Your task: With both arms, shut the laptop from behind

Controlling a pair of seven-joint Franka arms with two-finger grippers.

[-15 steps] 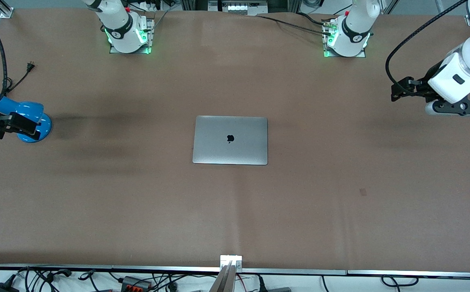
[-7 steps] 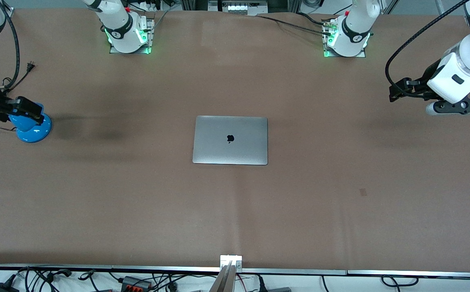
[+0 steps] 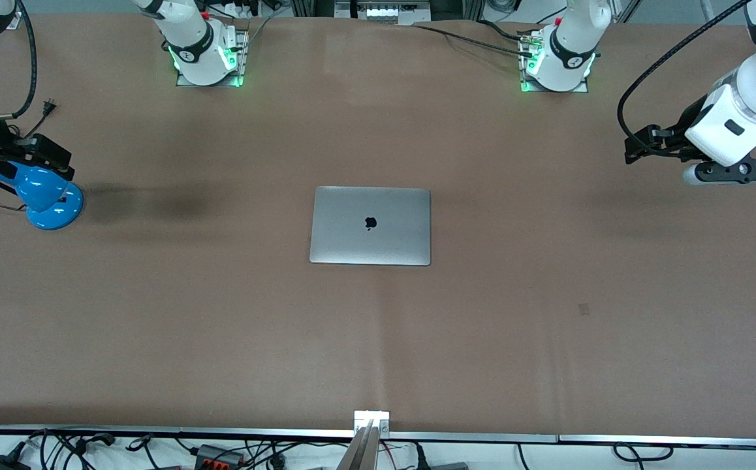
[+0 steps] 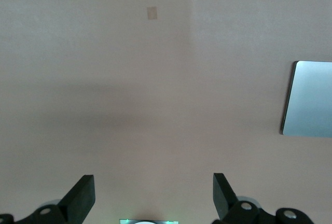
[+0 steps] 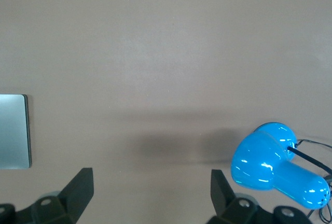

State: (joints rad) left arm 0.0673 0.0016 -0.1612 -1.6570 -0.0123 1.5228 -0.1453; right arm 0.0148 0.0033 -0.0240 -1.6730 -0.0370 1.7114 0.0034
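Observation:
The silver-grey laptop (image 3: 370, 226) lies shut and flat at the table's middle, its dark apple logo up. Its edge shows in the left wrist view (image 4: 308, 99) and in the right wrist view (image 5: 14, 131). My left gripper (image 3: 639, 145) hangs open and empty over bare table at the left arm's end, well away from the laptop; in its wrist view (image 4: 154, 195) the jaws stand wide apart. My right gripper (image 3: 38, 155) is open and empty over the blue lamp at the right arm's end; its wrist view (image 5: 151, 193) shows wide jaws.
A blue desk lamp (image 3: 45, 192) with a black cord stands at the right arm's end, also in the right wrist view (image 5: 275, 169). The two arm bases (image 3: 207, 55) (image 3: 557, 62) stand along the table's edge farthest from the front camera. Cables lie past the near edge.
My right gripper has drawn back from over the lamp's base. My left gripper has barely moved. The laptop has not moved.

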